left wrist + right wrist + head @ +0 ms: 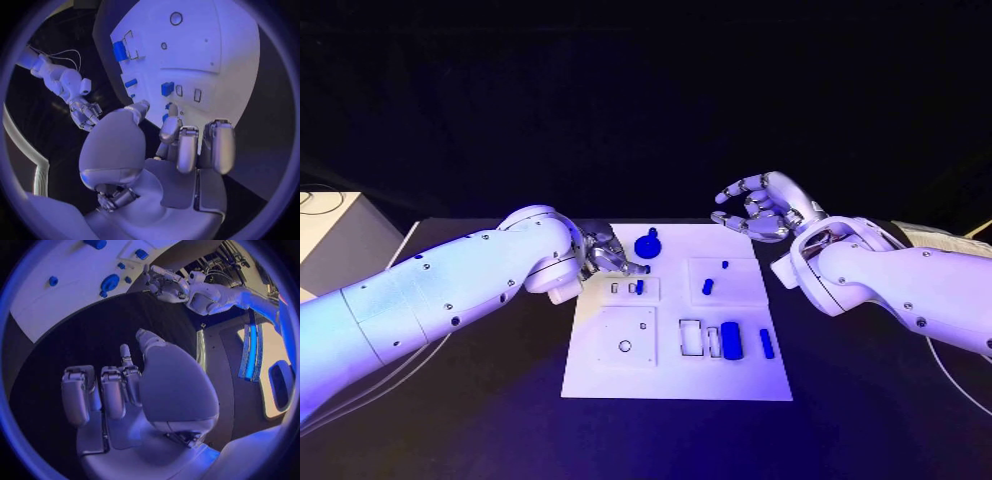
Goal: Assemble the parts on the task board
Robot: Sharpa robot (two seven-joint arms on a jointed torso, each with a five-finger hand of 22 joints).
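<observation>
The black table (473, 400) carries the white task board (678, 375) in its middle, with dark bare surface on both sides of it. The left robot hand (609, 256) holds its fingertips above the board's far left edge, beside a small blue part (638, 287); whether it pinches something I cannot tell. The right robot hand (764, 207) hangs released, fingers apart, beyond the board's far right corner, over bare table
</observation>
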